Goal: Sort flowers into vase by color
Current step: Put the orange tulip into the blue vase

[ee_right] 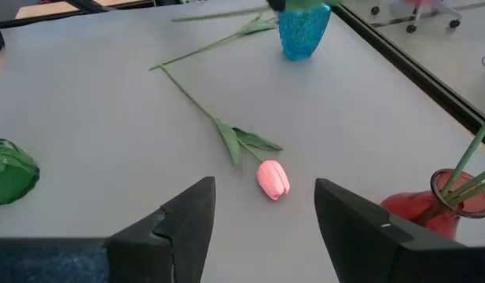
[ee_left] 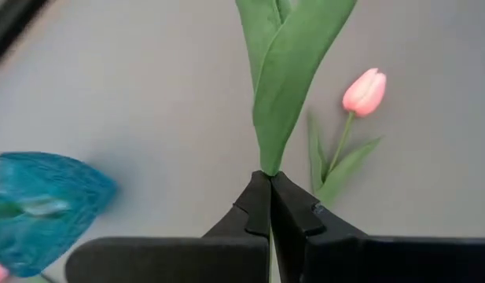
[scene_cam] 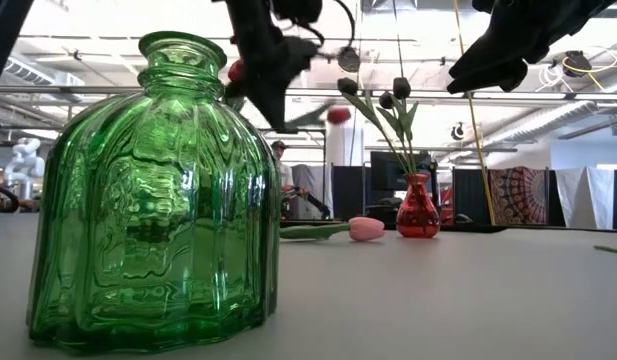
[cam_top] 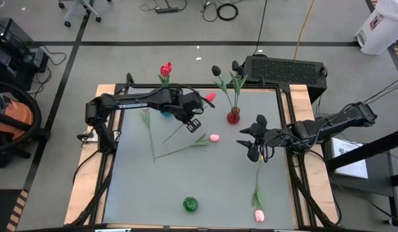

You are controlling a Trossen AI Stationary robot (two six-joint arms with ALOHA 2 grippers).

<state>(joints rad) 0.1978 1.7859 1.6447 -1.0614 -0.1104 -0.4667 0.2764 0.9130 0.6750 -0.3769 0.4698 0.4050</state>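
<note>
On grey table (cam_top: 205,180), green vase (cam_top: 190,204)

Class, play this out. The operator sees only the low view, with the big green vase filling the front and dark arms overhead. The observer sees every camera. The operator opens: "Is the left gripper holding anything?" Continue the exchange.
Observer: Yes. The left gripper is shut on a green tulip leaf, raised above the table.
Operator: And the right one?
Observer: The right gripper is open and empty, with a pink tulip lying on the table just ahead of it.
Operator: Any flower outside my picture?
Observer: A second pink tulip lies near the table's front edge, to the right of the green vase.
</note>
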